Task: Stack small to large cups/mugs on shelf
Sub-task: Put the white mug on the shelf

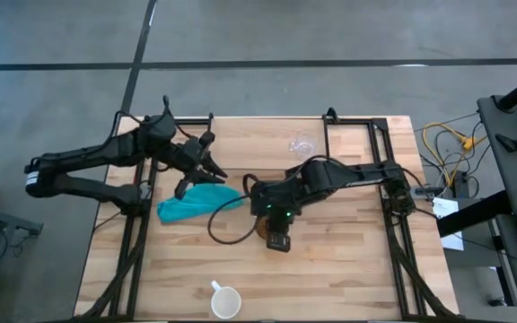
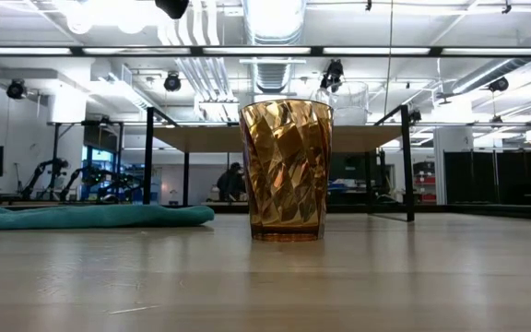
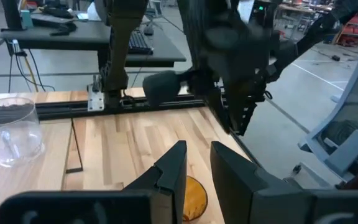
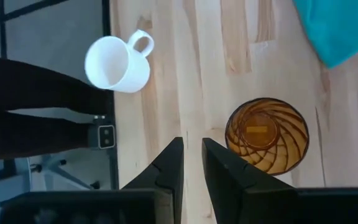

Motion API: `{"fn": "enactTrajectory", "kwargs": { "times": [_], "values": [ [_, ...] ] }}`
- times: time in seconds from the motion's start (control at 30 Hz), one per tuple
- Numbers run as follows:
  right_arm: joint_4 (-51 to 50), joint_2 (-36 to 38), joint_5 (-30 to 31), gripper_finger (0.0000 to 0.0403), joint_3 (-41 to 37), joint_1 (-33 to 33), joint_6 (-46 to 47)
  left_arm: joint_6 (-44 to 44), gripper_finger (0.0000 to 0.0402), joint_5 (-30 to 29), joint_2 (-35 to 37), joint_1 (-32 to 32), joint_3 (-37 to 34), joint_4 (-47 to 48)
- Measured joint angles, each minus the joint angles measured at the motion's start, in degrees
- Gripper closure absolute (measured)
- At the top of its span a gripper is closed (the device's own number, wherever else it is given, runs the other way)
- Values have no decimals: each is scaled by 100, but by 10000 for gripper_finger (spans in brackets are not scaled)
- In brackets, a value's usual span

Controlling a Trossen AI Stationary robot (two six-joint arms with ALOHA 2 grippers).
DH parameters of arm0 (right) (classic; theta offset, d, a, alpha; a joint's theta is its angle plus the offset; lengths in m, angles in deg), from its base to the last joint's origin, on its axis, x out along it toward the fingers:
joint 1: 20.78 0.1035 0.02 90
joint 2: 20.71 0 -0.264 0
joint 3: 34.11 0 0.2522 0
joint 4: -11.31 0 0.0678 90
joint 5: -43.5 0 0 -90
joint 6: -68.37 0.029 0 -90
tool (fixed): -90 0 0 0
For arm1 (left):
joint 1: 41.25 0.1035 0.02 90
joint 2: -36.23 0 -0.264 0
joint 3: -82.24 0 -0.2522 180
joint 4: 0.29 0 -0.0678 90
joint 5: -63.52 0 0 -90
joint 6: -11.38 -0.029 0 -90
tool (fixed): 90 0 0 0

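The amber-brown textured cup stands upright on its base on the table; the right wrist view looks down into the amber cup. My right gripper hangs above the table beside it, pointing down, fingers nearly together and touching nothing. The white mug stands near the table's near edge, also seen as the white mug. The clear glass cup stands on the shelf. My left gripper hovers over the teal cloth's far end, fingers nearly together, empty.
The teal cloth lies crumpled on the table left of centre. My right arm reaches in from the right across the middle. A cable loops beside the right wrist. Bare wood lies between the amber cup and the mug.
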Motion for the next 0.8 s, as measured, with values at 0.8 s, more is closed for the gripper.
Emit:
{"fn": "enactTrajectory", "kwargs": {
  "times": [0.8],
  "values": [
    [-321, 2352, 2055, 349, -1075, 476, -1059, 254, 343, -24, -1730, -1212, 739, -8]
  ]
}}
